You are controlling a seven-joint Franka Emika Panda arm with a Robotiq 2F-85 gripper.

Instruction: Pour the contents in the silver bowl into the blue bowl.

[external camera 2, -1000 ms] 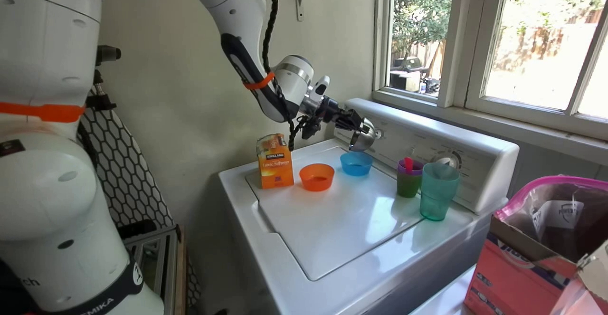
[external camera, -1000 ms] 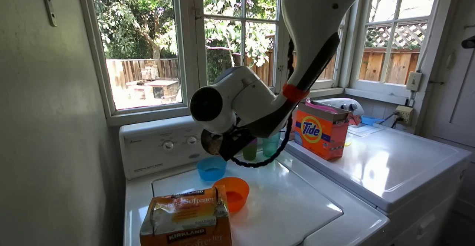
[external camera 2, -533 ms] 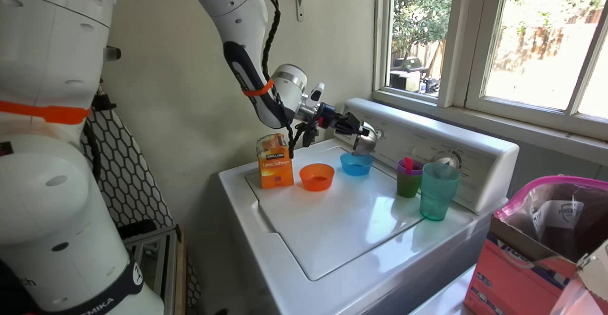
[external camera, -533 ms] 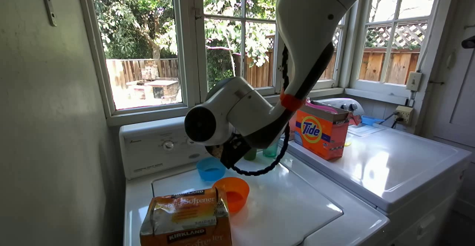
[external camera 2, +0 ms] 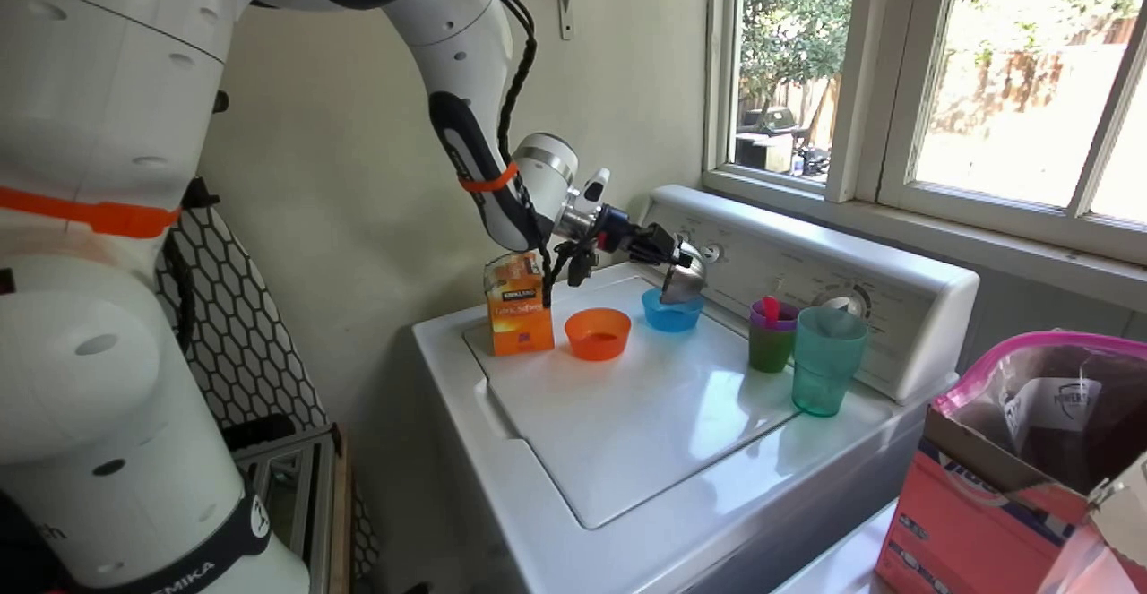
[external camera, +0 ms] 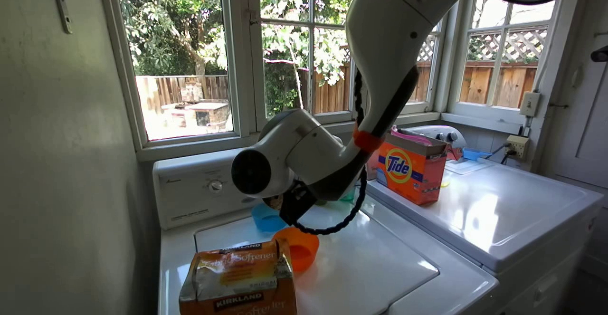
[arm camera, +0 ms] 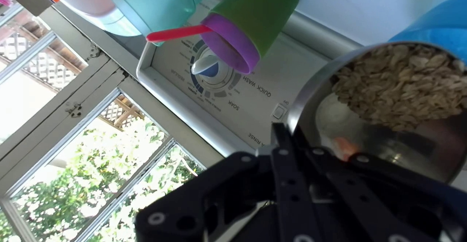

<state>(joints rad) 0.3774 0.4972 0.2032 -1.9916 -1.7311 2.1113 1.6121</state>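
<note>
We find the gripper (arm camera: 289,129) closed tight on the rim of the silver bowl (external camera 2: 685,285), its thin wall between the fingertips. We see the silver bowl tilted over the blue bowl (external camera 2: 668,317), which rests on the washer (external camera 2: 627,424); in an exterior view the metal edge overlaps the blue rim, and we cannot tell whether the two touch. In the wrist view, pale flakes (arm camera: 405,88) lie heaped along one side inside the silver bowl. An orange bowl (external camera 2: 598,336) stands near the blue bowl.
</note>
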